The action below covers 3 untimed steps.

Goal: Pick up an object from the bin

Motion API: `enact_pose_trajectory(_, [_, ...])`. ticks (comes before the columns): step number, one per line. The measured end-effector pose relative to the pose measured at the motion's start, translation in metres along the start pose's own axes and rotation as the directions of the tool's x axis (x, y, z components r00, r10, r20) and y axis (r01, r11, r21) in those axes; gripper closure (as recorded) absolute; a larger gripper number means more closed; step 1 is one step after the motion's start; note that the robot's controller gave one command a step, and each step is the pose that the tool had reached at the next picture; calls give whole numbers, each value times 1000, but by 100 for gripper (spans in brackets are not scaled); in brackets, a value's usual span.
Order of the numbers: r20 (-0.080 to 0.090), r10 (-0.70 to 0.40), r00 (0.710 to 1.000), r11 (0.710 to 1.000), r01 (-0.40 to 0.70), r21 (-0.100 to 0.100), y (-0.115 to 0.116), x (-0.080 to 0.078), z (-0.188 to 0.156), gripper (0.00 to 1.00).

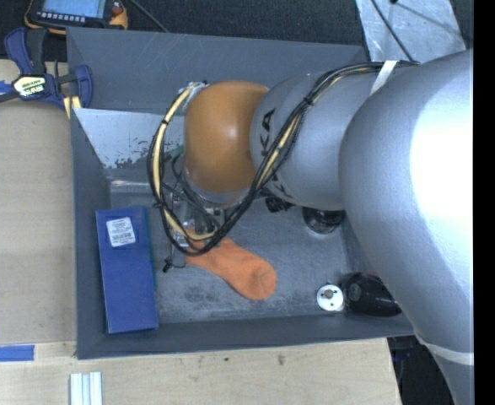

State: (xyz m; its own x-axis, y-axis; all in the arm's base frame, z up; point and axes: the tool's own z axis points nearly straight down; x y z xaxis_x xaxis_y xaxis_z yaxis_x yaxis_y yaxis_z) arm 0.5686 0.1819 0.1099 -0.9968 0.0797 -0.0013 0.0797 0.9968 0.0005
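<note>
The pincer (pixel 186 241) hung low over the middle of the grey bin (pixel 85 226), tucked beneath the arm's orange wrist cover and its looping cables, and whether it was open or closed could not be told. Right under it lay the left end of a soft orange sock-like thing (pixel 240 274), stretched toward the near wall. A flat blue box (pixel 127 277) with a white label lay along the left wall, and a black item with a white round cap (pixel 357 295) sat near the right corner.

Orange soft sock-like thing (pixel 240 274); lying flat on bin (pixel 230 332) floor, about mid-floor; long axis slanting down to the right; rounded end lower right; upper-left end hidden.
</note>
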Motion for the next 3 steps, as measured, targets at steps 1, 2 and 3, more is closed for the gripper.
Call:
enact_pose_trajectory(1, [2,-42,999,999,42,-1,-19,5,7,0])
enact_pose_trajectory(2, [4,51,999,999,-51,0,-70,-9,38,100])
enact_pose_trajectory(3, [4,52,999,999,-52,0,-70,-9,38,100])
